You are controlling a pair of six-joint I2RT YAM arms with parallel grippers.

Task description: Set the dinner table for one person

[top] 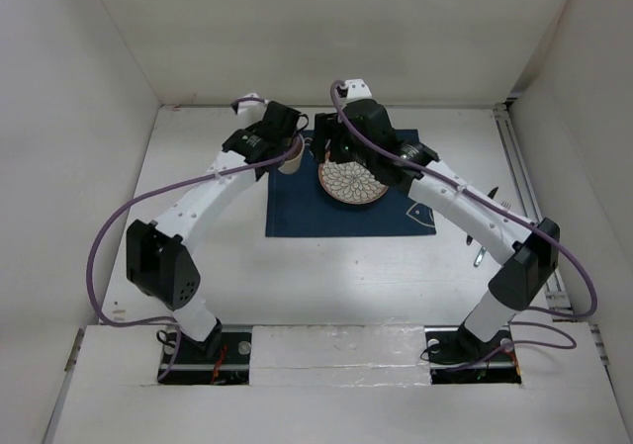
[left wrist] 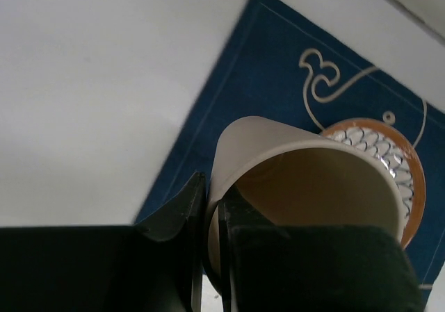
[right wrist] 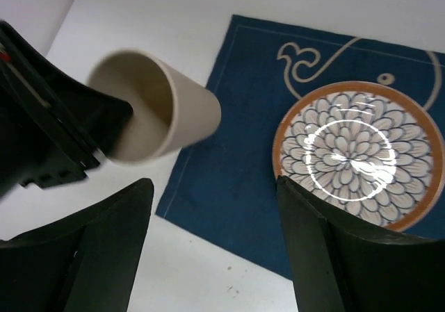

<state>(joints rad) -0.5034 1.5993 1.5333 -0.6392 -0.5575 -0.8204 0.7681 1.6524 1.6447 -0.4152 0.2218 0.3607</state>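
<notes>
left hand [left wrist: 212, 195] clamped on beige cup [left wrist: 306, 180] rim, cup tilted above blue mat [right wrist: 243, 117] edge. right hand [right wrist: 214, 187] wide, empty, over plate [right wrist: 354, 152] on mat.

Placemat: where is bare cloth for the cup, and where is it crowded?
Bare placemat lies left of the plate, to the mat's left and near edges. The dinner table before the mat's near edge is bare. Crowded: the far left corner, where the left gripper holds the cup tilted and the open right gripper hangs beside the plate.
</notes>
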